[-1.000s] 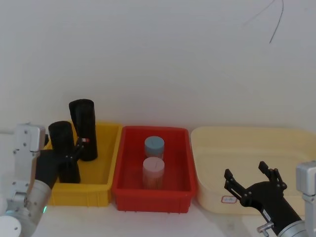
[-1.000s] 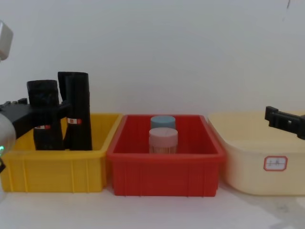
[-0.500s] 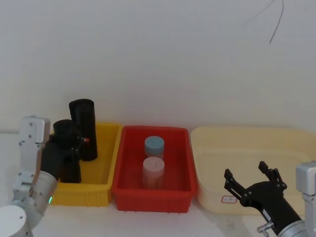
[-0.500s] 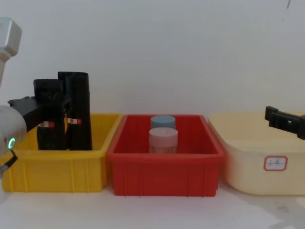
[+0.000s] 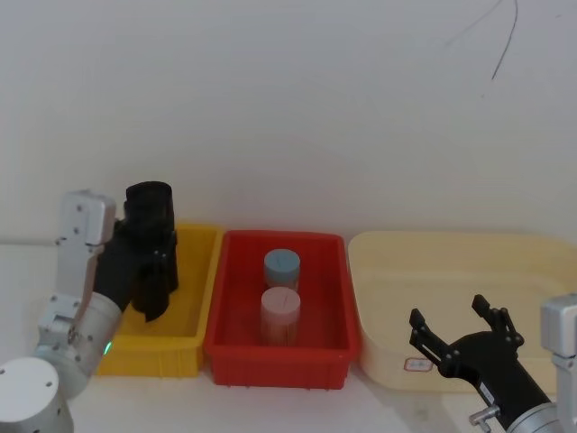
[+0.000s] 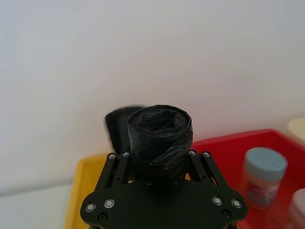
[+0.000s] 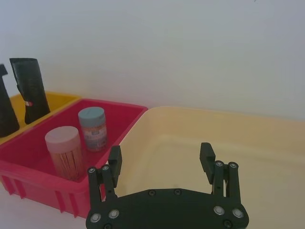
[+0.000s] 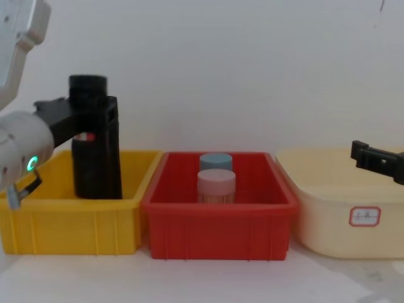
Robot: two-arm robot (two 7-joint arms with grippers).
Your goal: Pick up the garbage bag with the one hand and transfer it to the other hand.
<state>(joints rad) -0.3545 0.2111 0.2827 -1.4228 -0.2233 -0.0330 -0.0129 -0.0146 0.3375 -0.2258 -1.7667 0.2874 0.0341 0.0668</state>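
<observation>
My left gripper point(image 8: 85, 117) on the green-ringed arm is shut on the garbage bag point(image 8: 87, 95), a black roll with a red-marked band, held upright above the yellow bin point(image 8: 69, 224). In the head view the garbage bag point(image 5: 155, 302) hangs over the bin's inside. In the left wrist view the garbage bag point(image 6: 159, 136) sits between the black fingers point(image 6: 114, 167). A second black roll point(image 8: 112, 158) stands just behind it in the bin. My right gripper point(image 5: 449, 311) stands open over the cream tub point(image 5: 451, 262), with nothing between its fingers.
A red bin point(image 8: 214, 227) between the yellow bin and the cream tub holds a blue-lidded jar point(image 5: 281, 266) and a pink-lidded jar point(image 5: 279, 311). A white wall stands close behind all three containers.
My left gripper has risen and moved right with the garbage bag, which now overlaps the second roll. The right arm has not moved.
</observation>
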